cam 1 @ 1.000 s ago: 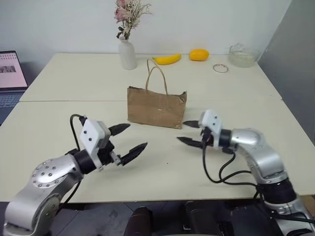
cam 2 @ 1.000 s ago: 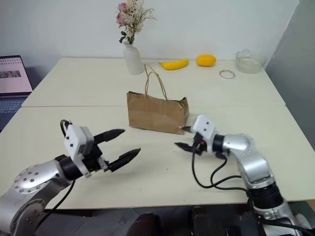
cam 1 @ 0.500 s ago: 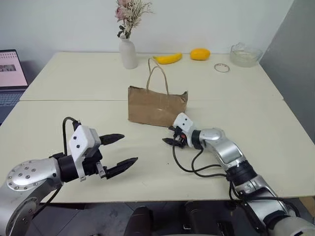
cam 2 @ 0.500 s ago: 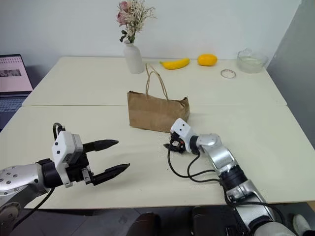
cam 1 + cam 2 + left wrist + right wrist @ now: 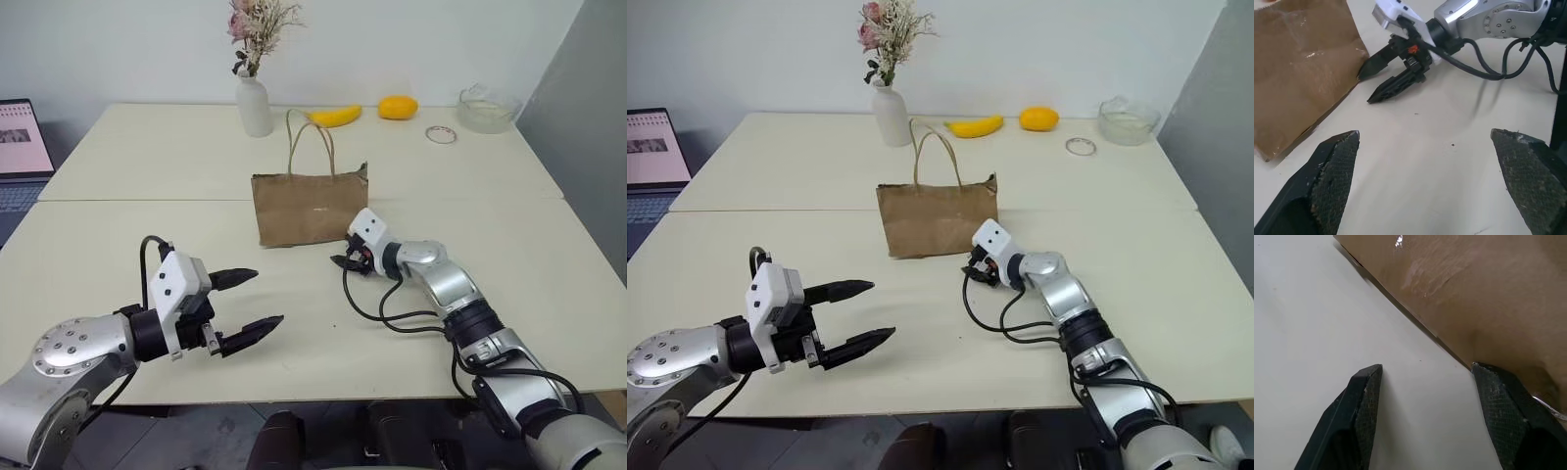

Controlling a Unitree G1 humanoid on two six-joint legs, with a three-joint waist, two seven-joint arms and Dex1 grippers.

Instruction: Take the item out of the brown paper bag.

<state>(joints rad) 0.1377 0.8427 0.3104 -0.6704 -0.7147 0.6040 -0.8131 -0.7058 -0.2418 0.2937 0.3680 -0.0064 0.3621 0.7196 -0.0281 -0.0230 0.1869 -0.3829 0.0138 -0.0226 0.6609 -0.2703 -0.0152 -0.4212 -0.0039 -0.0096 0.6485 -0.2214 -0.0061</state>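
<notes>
Two cream tables (image 5: 147, 162) pushed together, seam running 9 to 3 o'clock. White wall (image 5: 411, 44) at 12, grey panel (image 5: 588, 127) at 3. White vase (image 5: 255, 106) with dried flowers, banana (image 5: 333, 117), orange fruit (image 5: 397, 107), glass bowl (image 5: 485, 110) and ring (image 5: 439, 135) along the far edge. Laptop (image 5: 22, 147) at 9. Even, soft light.

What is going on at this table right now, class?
A two-armed robot is working on a brown paper bag that stands upright on the table. The right gripper is low at the bag's bottom corner, fingers apart, one fingertip at the paper's edge, nothing held. The left gripper hangs open over the table, well short of the bag. No item from inside the bag is visible yet.
</notes>
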